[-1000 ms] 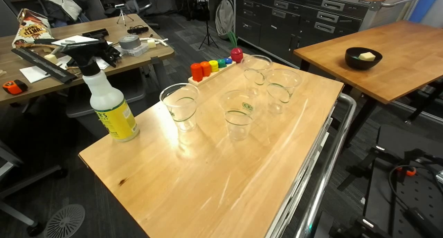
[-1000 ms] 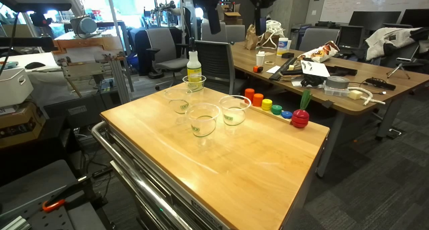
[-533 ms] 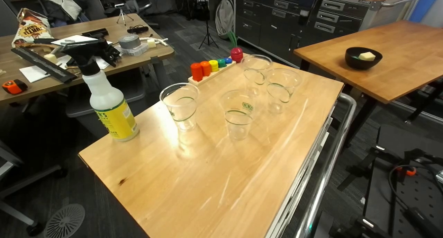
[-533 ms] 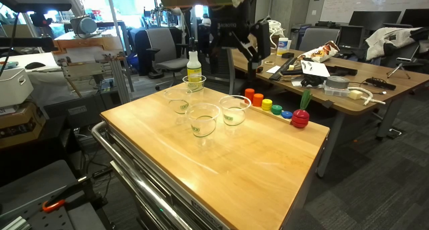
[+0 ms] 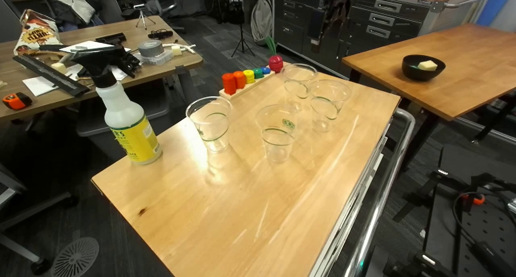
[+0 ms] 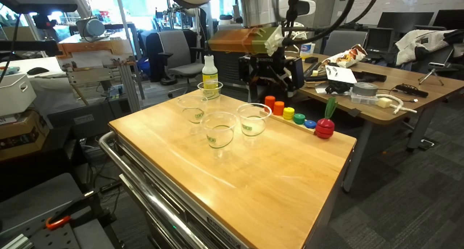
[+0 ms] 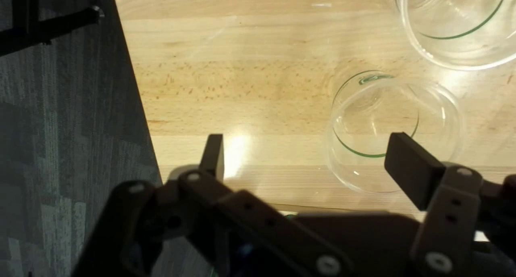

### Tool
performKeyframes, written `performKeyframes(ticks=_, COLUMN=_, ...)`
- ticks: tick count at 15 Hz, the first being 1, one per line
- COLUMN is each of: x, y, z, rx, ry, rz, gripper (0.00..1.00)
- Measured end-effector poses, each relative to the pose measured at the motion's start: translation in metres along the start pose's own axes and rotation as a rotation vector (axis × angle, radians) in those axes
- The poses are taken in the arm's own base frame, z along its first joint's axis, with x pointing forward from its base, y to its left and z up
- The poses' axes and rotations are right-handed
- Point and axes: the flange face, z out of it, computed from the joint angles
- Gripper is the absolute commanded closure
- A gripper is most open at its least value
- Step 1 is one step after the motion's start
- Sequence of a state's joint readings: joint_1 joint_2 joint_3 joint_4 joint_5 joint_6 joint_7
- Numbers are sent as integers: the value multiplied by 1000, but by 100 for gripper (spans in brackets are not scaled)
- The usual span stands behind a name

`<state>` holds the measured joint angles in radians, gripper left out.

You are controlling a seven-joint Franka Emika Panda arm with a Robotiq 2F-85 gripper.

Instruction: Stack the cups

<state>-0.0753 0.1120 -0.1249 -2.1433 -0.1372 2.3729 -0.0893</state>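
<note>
Cups: four clear, tapered plastic tumblers with green rings stand upright, each separately, on the varnished pale wooden counter.
Spacing: in the wrist view two rims sit near each other, wood showing between.
Fingers: the black fingers of the gripper are wide apart above the counter, one masking part of a tumbler in the wrist view.
Room: wood stretches from the tumblers to the near corner in both exterior views.
Edge: in the wrist view the counter's straight side runs down to beside one finger, dark grey carpet beyond.
Toy: a pale wooden board of rainbow-coloured discs lies along one long edge, a red round piece with green leaves at its end.
Bottle: a white spray bottle with yellow label and black trigger stands near that same edge.
Rail: a curved silver metal bar follows the opposite edge.
</note>
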Motion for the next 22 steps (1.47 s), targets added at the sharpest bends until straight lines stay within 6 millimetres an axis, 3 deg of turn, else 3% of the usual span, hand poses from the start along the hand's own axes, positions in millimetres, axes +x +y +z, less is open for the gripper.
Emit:
performKeyframes(ticks=7, x=25, y=2, z=38, rx=-7, ry=-44, rz=35, gripper=2)
performKeyframes(ticks=8, x=27, y=2, z=42, rx=-8, ry=-50, rz=35, gripper=21)
performKeyframes(ticks=10, x=29, y=1, z=50, rx=-8, ry=-65, rz=33, gripper=32)
performKeyframes(ticks=18, x=27, y=-14, z=65, rx=21, ry=-116, rz=29, gripper=94)
performKeyframes(ticks=20, x=28, y=-16, z=63, rx=32, ry=-117, rz=32, gripper=98)
performKeyframes(ticks=22, x=31, y=-18, z=59, rx=51, ry=-118, rz=45, gripper=94)
